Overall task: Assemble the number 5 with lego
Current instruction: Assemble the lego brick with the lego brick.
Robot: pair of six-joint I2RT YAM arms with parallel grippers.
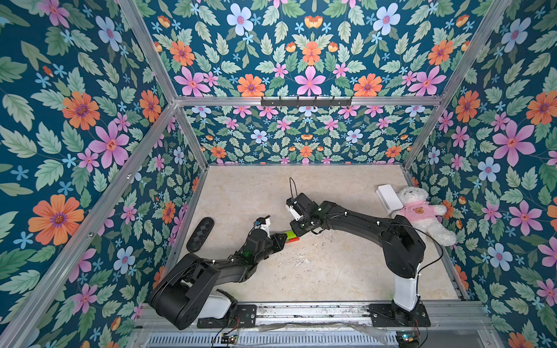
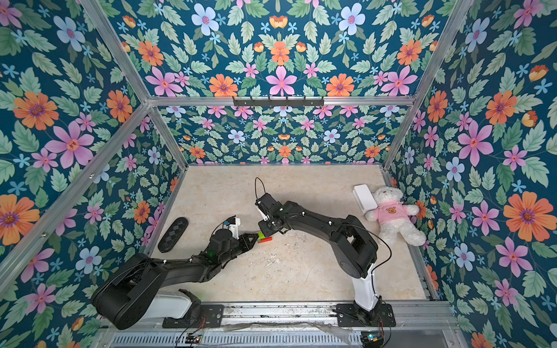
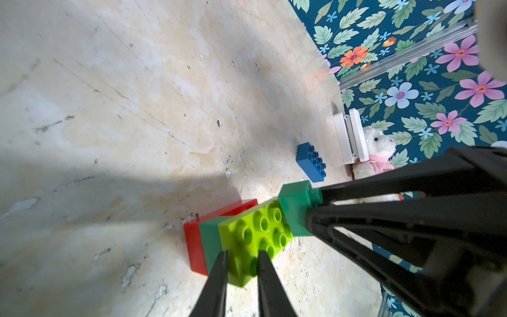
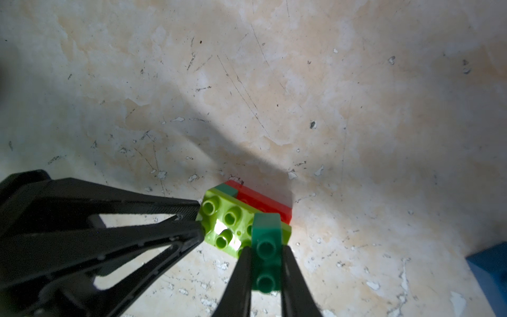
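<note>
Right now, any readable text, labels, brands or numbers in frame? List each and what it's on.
None readable.
Sweater of the teddy: a bear-face picture, no words.
Studs of the lime-green brick and the dark-green brick: any embossing is too blurred to read.
Faces of the white box: no label shows.
Markings on the circuit board by the front rail: too small to read.

Right pincer (image 4: pixel 266 251) clamps dark-green brick (image 4: pixel 266 233) touching lime brick (image 4: pixel 223 219).
</note>
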